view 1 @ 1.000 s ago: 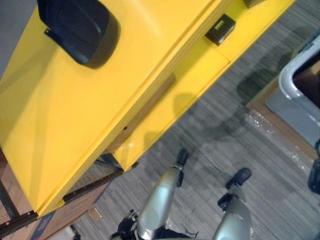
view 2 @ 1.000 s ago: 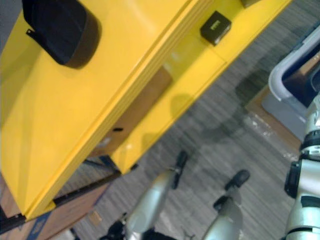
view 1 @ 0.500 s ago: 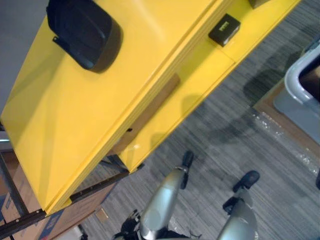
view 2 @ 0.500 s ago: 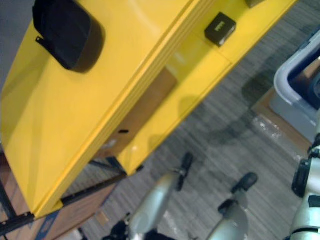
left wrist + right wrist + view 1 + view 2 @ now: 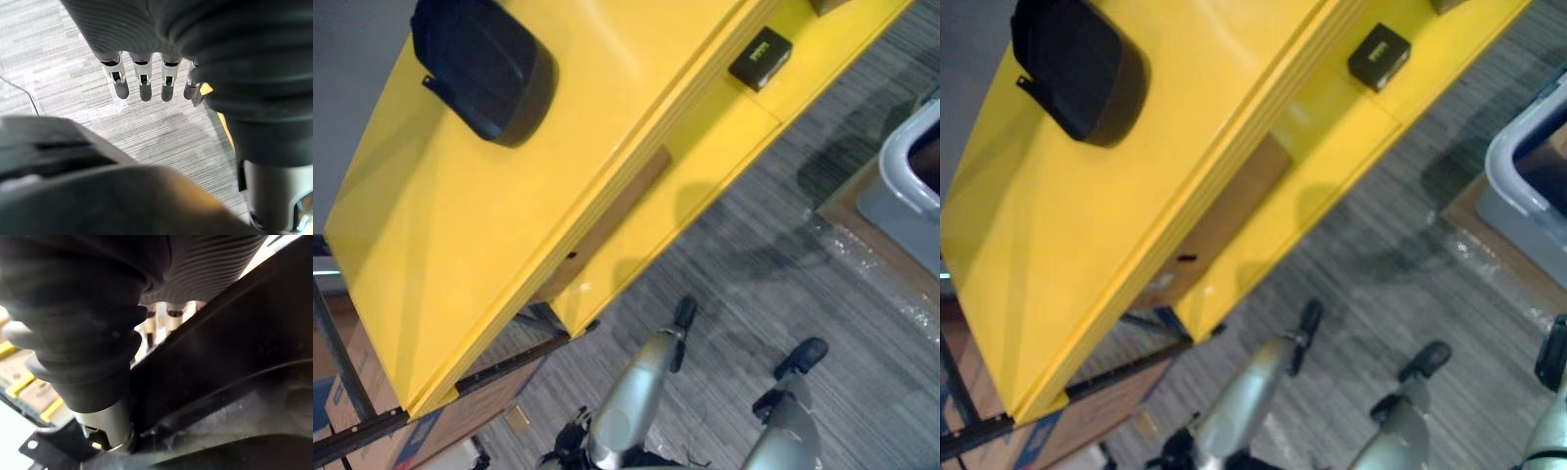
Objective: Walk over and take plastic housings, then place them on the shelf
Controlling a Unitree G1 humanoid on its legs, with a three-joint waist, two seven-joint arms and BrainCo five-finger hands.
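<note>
— On top of the yellow shelf [image 5: 431, 255], what do the eye views show?
— One black plastic housing [image 5: 484, 64], lying near one end. A small black box [image 5: 760, 59] sits on the lower level.
— And the left wrist view?
— The left hand [image 5: 144, 78] hangs over the carpet [image 5: 58, 63], fingers straight, holding nothing.
— The right wrist view?
— A black shell [image 5: 234, 362], much like the housing, lies across the right hand [image 5: 168, 311]. The fingers are hidden behind it, so its grip cannot be told.

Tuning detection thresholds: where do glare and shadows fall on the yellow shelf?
Left eye view: pale glare on the yellow shelf top beside the black housing, which casts a dark shadow alongside; right eye view: a soft shadow on the lower shelf board.
</note>
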